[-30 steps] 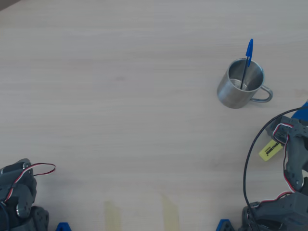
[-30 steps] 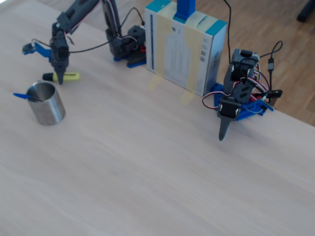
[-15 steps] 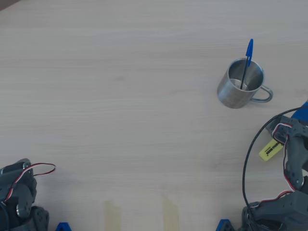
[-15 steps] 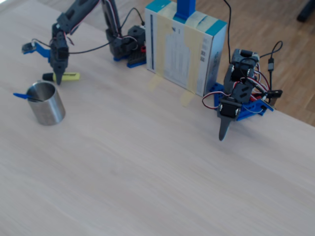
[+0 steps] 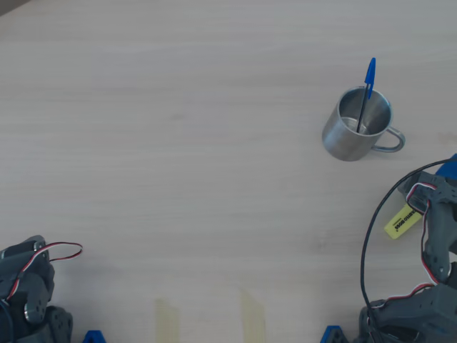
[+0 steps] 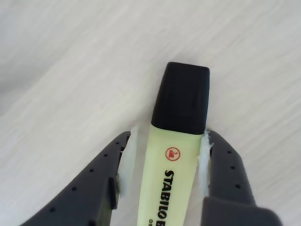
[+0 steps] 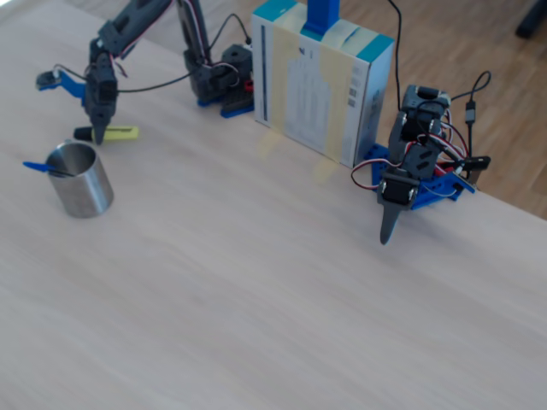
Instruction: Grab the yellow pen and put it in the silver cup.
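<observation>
From the wrist view I have the gripper (image 6: 164,160) straddling the yellow pen (image 6: 174,155), one finger on each flank of the barrel just behind the cap; the right pad (image 6: 204,160) looks to be touching, the left pad (image 6: 126,162) shows a sliver of gap, so I judge the jaws are closing but not yet clamped. The pen lies flat on the bench (image 6: 70,70). I expect it to be light and rigid, smooth plastic that could slip or twist between the pads, so holding the flat sides of the body near the cap seems right to me. It is a short, chunky highlighter: pale yellow body, black cap, red logo and dark lettering.

In the overhead view the pen (image 5: 401,221) sits at the right edge, half under the arm. Farther off, well apart from it, stands the silver cup (image 5: 355,127), shiny steel with its loop handle to the right and a blue-capped ballpoint (image 5: 367,89) leaning inside.
</observation>
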You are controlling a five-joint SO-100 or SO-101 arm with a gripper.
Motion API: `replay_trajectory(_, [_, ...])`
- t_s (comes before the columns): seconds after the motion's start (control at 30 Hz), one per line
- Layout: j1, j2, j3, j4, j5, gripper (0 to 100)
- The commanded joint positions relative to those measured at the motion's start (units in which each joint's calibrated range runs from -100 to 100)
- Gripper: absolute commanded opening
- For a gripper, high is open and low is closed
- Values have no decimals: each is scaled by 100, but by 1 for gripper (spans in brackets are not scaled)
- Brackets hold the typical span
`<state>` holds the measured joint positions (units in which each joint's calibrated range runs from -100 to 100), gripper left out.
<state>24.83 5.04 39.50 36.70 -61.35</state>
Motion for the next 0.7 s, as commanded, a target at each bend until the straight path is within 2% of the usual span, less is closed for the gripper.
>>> replay_trajectory(0.0, [-14,53,64,67,-12,19])
replay_trajectory(0.33, [-14,53,64,76,-12,19])
replay_trajectory(0.5, [-14,53,64,84,3,12])
replay_trajectory(0.67, [-14,53,64,84,14,10])
